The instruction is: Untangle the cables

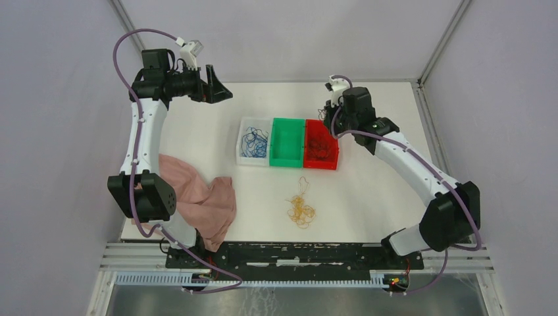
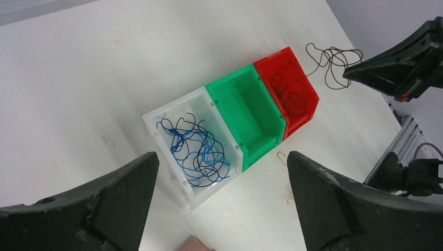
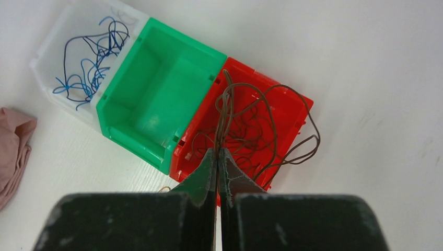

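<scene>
The top camera looks down from above the near edge of the white tabletop (image 1: 381,191). The left wrist camera looks in from the far-left corner, and the right wrist camera sits close overhead. All three share the white, green and red plastic bins (image 1: 287,162).

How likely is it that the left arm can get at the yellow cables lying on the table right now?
Probably yes. The yellow cables lie uncovered on the table in front of the bins, the pink cloth sits apart to their left, and the left tool is open and empty.

Left gripper (image 2: 222,157) spread, right (image 3: 218,154) seemingly pinched.
</scene>
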### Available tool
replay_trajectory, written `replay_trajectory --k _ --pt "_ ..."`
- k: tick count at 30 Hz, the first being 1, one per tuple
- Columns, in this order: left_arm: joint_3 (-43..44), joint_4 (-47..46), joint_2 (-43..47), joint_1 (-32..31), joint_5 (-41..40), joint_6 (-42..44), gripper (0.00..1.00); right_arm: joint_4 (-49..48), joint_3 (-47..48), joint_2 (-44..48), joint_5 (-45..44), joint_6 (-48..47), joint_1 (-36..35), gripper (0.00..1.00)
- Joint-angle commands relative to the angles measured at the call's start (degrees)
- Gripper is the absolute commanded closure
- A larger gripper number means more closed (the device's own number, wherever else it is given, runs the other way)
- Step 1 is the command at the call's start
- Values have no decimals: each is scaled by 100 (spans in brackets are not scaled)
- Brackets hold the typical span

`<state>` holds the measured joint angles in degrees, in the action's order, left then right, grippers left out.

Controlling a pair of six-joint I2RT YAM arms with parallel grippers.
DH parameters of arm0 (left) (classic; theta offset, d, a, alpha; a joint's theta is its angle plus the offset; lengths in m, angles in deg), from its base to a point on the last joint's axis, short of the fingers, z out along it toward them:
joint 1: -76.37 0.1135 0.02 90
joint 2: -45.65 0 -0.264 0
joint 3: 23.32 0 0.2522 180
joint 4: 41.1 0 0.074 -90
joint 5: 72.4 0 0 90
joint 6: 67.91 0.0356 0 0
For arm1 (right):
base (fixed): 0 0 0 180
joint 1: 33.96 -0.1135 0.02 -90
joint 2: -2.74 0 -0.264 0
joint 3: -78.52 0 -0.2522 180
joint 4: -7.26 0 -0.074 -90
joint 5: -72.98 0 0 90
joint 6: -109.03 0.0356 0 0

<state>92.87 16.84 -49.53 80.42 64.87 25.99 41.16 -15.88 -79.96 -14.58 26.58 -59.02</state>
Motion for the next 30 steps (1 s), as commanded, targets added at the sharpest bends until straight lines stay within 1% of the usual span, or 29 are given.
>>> replay_trajectory --k 1,9,13,18,19,23,24,26,27,30 --pt "-22 -138 280 24 151 111 1 -373 -131 -271 355 190 14 100" --pt "-30 -164 289 25 140 111 1 -720 -205 -1152 835 656 -149 100" --pt "-37 -170 291 24 134 115 1 -725 -233 -1492 640 751 -236 100" --pt "-82 -171 321 25 125 159 1 -849 -513 -1494 79 819 -236 100" --pt "-90 -169 324 25 125 155 1 -849 -547 -1476 1 804 -241 98" --pt "-149 -229 342 20 113 82 1 -810 -614 -1194 -259 737 -238 76" --pt "-178 -266 364 29 83 69 1 -825 -644 -1066 -309 731 -238 69" --pt "-233 -285 406 25 28 79 1 -814 -634 -818 -337 662 -241 51" --pt "-259 -274 434 25 16 107 1 -780 -613 -705 -336 634 -251 44" --pt "-328 -146 488 24 -30 230 1 -570 -525 -378 -373 498 -319 39"
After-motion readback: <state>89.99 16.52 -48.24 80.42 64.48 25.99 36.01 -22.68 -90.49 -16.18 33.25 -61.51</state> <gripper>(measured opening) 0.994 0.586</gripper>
